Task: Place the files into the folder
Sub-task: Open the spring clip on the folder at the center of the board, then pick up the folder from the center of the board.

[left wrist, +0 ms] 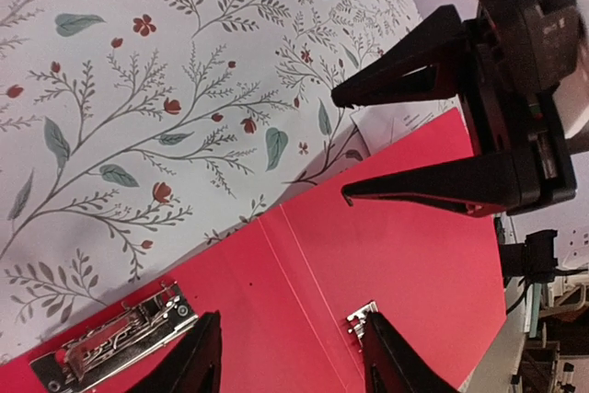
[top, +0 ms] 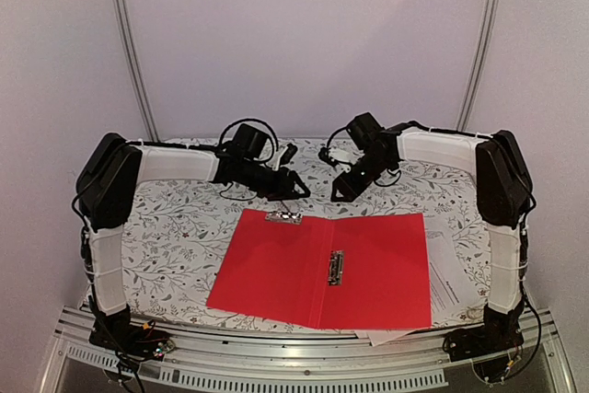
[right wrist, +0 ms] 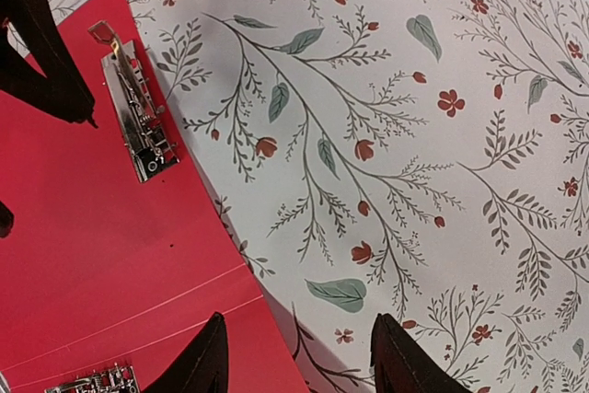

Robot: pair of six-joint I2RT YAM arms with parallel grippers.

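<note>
Pale walls (top: 304, 43) back a counter (top: 276, 332) spread with a flowered cloth (top: 175, 227), where the folder (top: 377, 273) lies open and flat, one metal clip (top: 283, 217) on the far edge of its left flap and another (top: 336, 267) on its right flap, just beside the spine. The files (top: 456, 284), white printed sheets, lie under the folder and show past its right and near edges. Above the folder's far edge the left hand (top: 299, 189) and the right hand (top: 342, 193) both hang with fingers parted, holding nothing.
</note>
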